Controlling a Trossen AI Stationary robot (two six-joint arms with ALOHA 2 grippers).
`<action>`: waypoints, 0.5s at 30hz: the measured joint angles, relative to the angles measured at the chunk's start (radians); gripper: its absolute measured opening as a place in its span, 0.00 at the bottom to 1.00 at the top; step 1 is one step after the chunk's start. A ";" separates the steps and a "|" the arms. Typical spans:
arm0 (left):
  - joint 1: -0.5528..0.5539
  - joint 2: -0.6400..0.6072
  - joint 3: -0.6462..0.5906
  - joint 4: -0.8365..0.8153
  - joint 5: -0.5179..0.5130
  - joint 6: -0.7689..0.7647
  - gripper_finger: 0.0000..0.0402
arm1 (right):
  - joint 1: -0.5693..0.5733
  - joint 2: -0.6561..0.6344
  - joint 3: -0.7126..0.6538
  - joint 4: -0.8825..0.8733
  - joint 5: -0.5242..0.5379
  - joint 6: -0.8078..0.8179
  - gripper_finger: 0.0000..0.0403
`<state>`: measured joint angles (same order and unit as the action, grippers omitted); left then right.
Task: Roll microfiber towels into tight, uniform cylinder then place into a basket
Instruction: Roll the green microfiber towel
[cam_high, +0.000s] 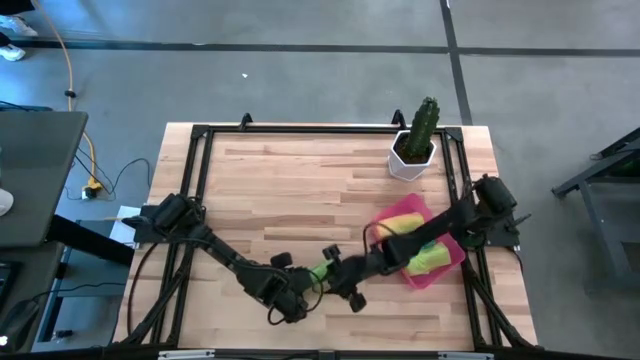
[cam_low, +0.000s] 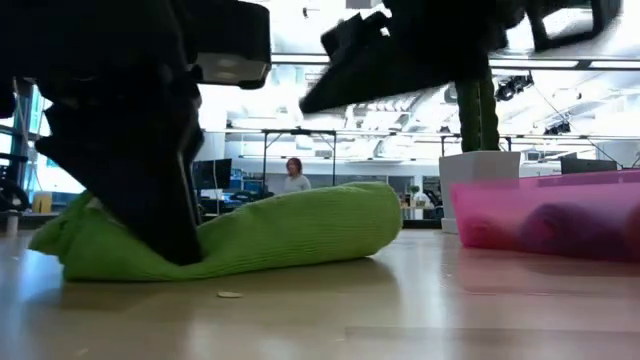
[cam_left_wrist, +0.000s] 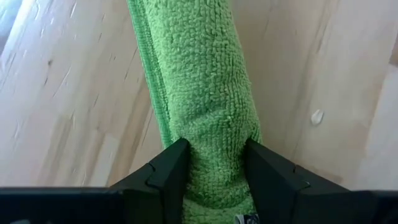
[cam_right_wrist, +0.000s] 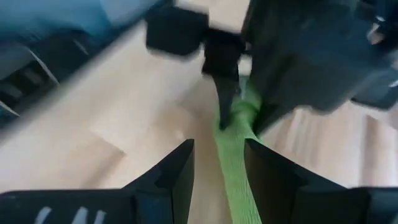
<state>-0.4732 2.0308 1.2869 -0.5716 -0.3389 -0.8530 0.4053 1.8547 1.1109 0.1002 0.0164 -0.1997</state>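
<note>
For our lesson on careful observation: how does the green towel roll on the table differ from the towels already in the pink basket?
The green towel roll lies on the bare wooden table; the towels in the basket sit inside the pink basket. The roll is pinched at one end by the left claw; nothing touches the basket towels. The right claw is above the roll with jaws apart. Both are rolled up.

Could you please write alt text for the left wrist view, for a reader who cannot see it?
A rolled lime green towel lies on a light wooden table, one end pinched between the two dark fingers of the left gripper. The roll runs straight away from the gripper, and a small pale speck sits on the wood beside it.
</note>
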 joint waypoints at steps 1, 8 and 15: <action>0.002 0.000 0.000 0.008 -0.001 0.005 0.36 | 0.014 0.012 0.000 -0.003 0.056 -0.017 0.33; 0.002 0.002 -0.001 0.030 0.008 0.001 0.36 | 0.035 0.065 -0.001 0.032 0.152 -0.020 0.37; 0.001 0.001 -0.001 0.030 0.033 0.000 0.36 | 0.020 0.123 0.000 0.067 0.025 -0.101 0.51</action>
<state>-0.4721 2.0315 1.2861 -0.5416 -0.3059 -0.8528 0.4252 1.9774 1.1107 0.1672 0.0416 -0.3011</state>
